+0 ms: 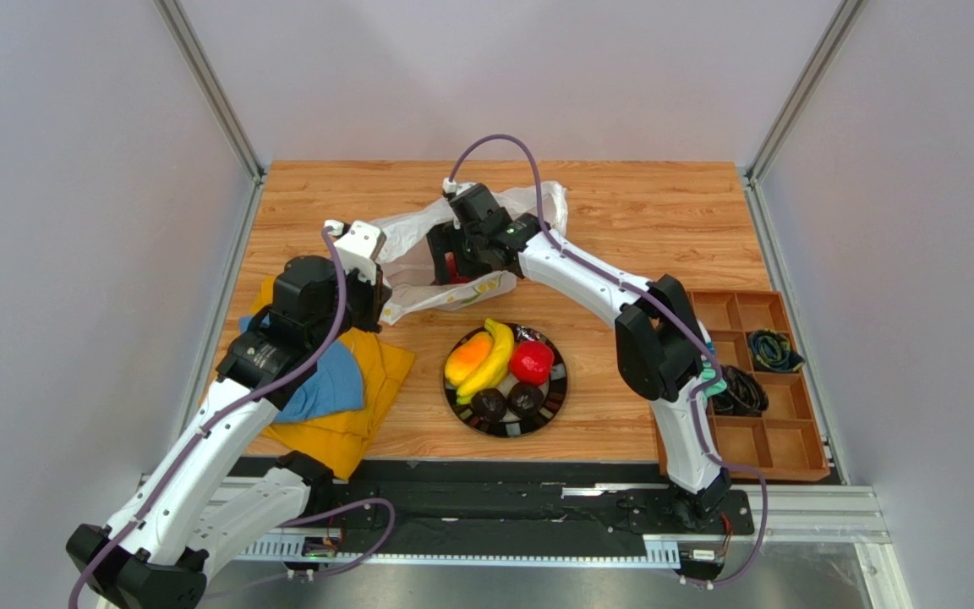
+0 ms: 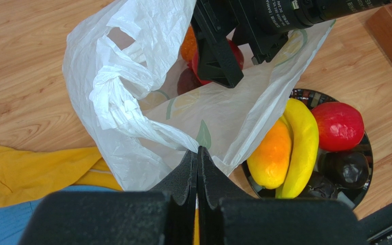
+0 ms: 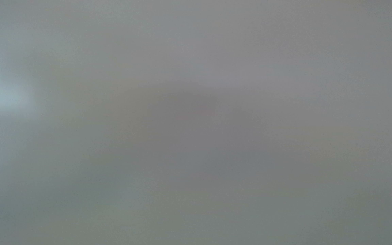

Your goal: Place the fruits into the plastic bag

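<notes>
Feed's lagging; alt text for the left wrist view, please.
The left gripper, shut, pinches the near edge of the plastic bag while the right gripper reaches into its mouth, above red and orange fruits. A black plate alongside holds a mango, banana, red fruit and dark fruits.

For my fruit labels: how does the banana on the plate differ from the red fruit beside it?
The banana is yellow, long and curved; the red fruit is round and shiny red. The banana lies against the mango; the red fruit lies on the banana's other side. Both rest on the black plate, not yet in the bag.
</notes>
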Controlling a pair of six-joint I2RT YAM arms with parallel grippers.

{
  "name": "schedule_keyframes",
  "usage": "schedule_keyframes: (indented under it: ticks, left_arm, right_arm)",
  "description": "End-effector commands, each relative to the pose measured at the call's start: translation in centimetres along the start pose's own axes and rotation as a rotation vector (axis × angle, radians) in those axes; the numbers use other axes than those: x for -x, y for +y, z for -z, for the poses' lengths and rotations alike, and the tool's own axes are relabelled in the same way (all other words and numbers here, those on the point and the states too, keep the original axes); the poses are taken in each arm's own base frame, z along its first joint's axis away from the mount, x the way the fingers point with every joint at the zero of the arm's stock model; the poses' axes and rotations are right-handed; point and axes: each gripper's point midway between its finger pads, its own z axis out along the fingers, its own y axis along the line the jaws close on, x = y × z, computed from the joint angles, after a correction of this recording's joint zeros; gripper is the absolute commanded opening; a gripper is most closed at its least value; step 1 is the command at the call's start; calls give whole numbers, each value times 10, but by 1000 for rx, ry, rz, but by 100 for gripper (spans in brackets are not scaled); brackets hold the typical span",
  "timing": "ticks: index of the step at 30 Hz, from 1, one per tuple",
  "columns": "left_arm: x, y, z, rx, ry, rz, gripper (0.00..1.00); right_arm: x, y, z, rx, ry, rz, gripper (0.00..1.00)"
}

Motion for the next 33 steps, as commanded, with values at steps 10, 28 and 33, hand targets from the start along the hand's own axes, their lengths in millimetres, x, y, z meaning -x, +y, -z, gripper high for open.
schedule_keyframes:
  ticks: [10,28,33]
  left_arm:
    - [23,-2,7,-7,-58,1,0]
    - [22,-2,5,-7,-49,2,0]
    - [22,-2,6,-7,-49,4,0]
  right_arm:
    - [5,3,3,24,-17,-4,94]
    - [2,46,97,176,-163,41,91]
    - [13,62,124,244,-227,6,90]
